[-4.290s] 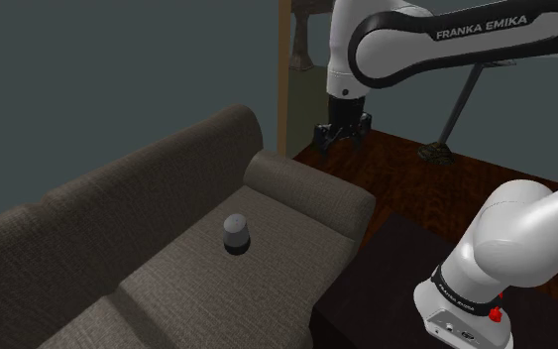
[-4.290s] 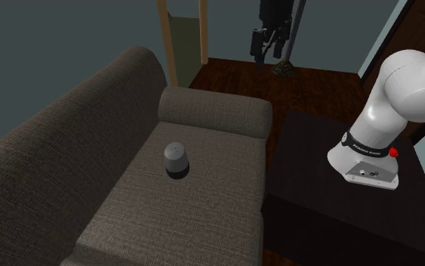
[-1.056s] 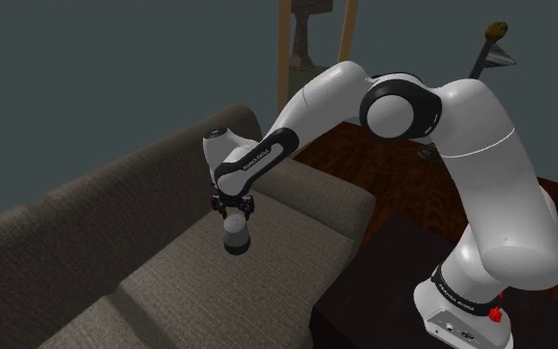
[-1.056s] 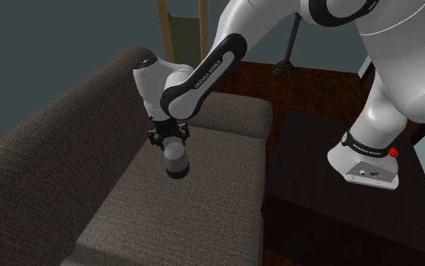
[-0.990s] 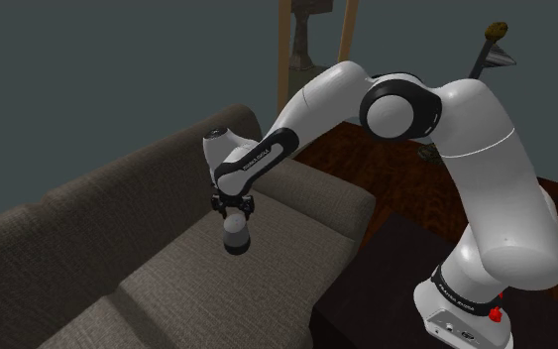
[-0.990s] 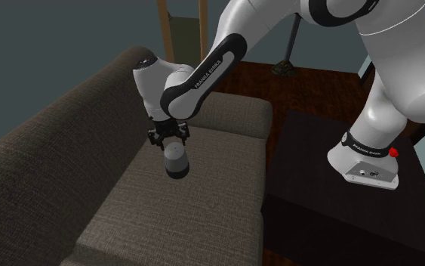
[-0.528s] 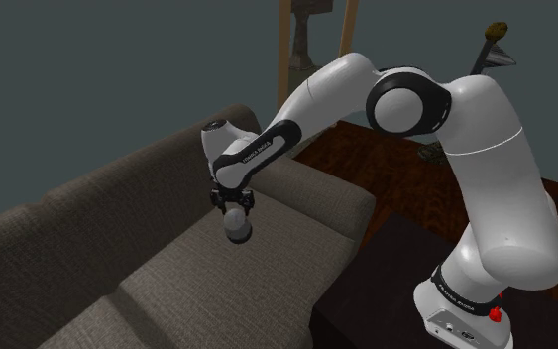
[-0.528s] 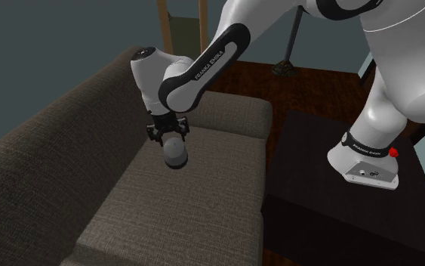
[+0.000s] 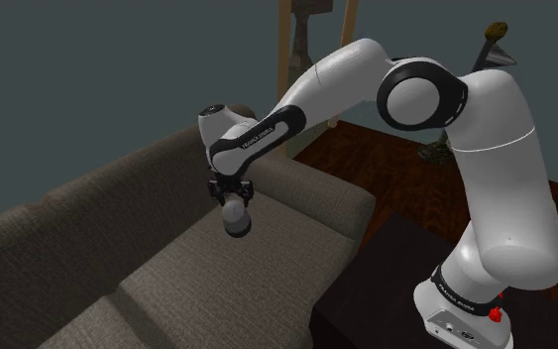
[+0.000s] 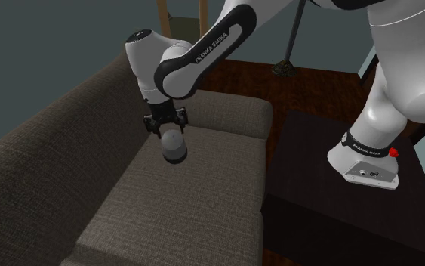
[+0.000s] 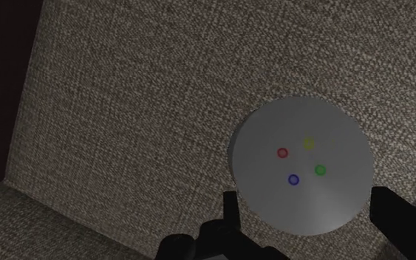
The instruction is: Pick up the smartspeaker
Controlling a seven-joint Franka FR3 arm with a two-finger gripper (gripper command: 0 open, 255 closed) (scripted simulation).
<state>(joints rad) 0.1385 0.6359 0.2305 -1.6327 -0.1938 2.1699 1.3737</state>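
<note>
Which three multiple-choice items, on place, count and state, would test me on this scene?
1. Where is the smartspeaker? A) on the floor B) in the gripper, over the sofa seat C) on the black stand
2. How many coloured dots are on its top? A) two B) six C) four
3. The gripper is: A) shut on the smartspeaker B) open C) shut on nothing
Key: 1 B, it hangs from the gripper; 2 C, red, yellow, green, blue; 3 A, fingers clasp its sides.

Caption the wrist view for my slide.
Gripper shut on grey smart speaker, four coloured dots on top, over sofa seat.
</note>
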